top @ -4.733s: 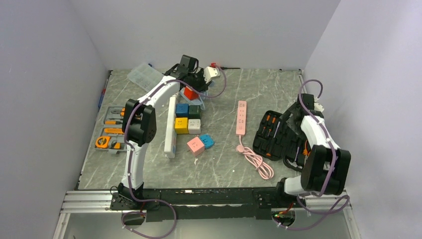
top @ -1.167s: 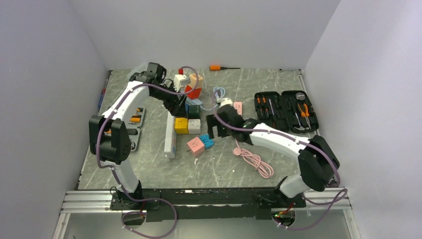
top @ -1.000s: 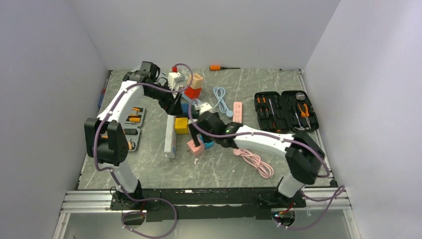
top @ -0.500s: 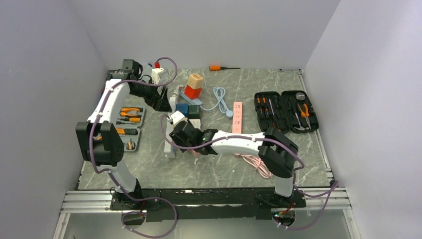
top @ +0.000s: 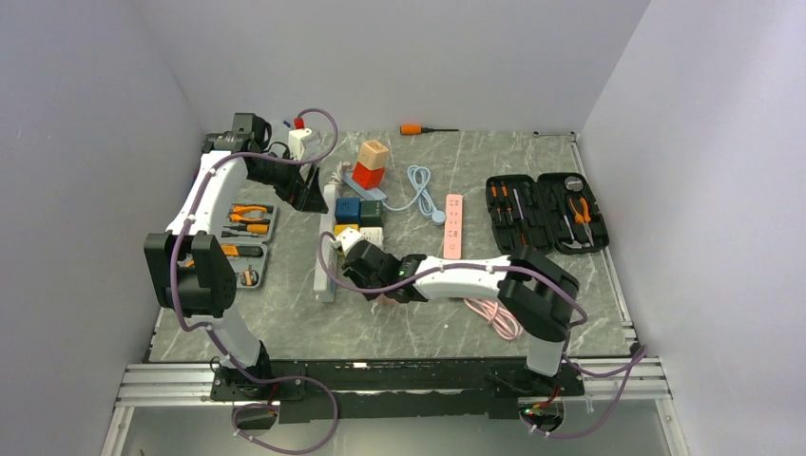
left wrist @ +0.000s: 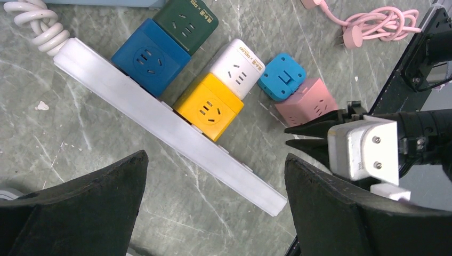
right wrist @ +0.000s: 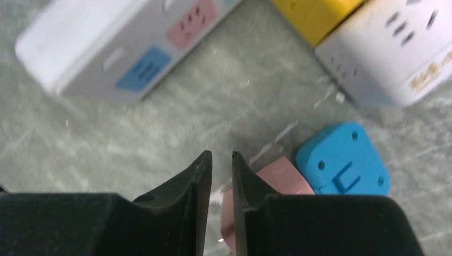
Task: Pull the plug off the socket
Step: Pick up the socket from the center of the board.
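A white power strip (top: 326, 256) (left wrist: 160, 125) lies left of centre. A blue cube (left wrist: 150, 56) and a yellow cube (left wrist: 209, 106) sit against it, with a green cube (left wrist: 186, 21) and a white cube (left wrist: 237, 74) to their right. Nearby lie a pink cube plug (left wrist: 306, 104) (right wrist: 277, 181) and a small blue adapter (right wrist: 344, 160). My right gripper (right wrist: 218, 153) (left wrist: 288, 136) sits low at the pink cube's edge. Its jaws are nearly together, and the cube's edge and a bright metal bit show in the thin gap. My left gripper (left wrist: 216, 156) (top: 302, 190) hangs wide open above the strip, holding nothing.
A tool tray (top: 242, 223) lies at the left edge and an open screwdriver case (top: 542, 211) at the right. A pink power strip (top: 453, 223) with its coiled cord (top: 494, 313) sits right of centre. Stacked blocks (top: 371, 166), a pale blue cable (top: 418, 190) and an orange screwdriver (top: 413, 128) lie at the back.
My right arm swept left across the table to the pink cube, and its jaws went from wide open to nearly together. My left arm drew back to the left, then held still.
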`<action>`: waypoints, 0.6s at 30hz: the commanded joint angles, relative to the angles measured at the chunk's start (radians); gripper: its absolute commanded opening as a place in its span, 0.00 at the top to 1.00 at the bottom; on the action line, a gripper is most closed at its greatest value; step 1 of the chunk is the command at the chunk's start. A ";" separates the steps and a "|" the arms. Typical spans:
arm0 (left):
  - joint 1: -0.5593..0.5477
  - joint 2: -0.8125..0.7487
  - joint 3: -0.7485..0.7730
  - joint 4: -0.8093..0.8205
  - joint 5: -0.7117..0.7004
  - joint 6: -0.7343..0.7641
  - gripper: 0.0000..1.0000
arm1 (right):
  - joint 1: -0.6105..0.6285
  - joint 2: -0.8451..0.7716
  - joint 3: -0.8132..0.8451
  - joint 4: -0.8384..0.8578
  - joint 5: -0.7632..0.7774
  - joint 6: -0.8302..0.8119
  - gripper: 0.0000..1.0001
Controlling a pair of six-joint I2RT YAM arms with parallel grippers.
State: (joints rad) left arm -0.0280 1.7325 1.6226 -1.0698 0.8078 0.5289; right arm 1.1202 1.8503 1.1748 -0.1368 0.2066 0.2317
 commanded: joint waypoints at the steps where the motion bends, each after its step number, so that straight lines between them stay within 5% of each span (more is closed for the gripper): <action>1: -0.003 -0.017 0.036 0.008 0.042 -0.016 0.01 | 0.000 -0.122 -0.104 -0.020 -0.094 0.028 0.77; 11: -0.006 -0.035 0.021 0.012 0.051 0.000 0.01 | -0.014 -0.324 -0.282 -0.109 -0.085 0.045 0.69; 18: -0.008 -0.023 0.015 -0.006 0.063 0.026 0.01 | -0.021 -0.495 -0.260 -0.197 -0.135 0.019 0.23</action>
State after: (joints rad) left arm -0.0307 1.7325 1.6230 -1.0615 0.8227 0.5339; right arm 1.1038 1.4658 0.8780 -0.2897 0.0982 0.2718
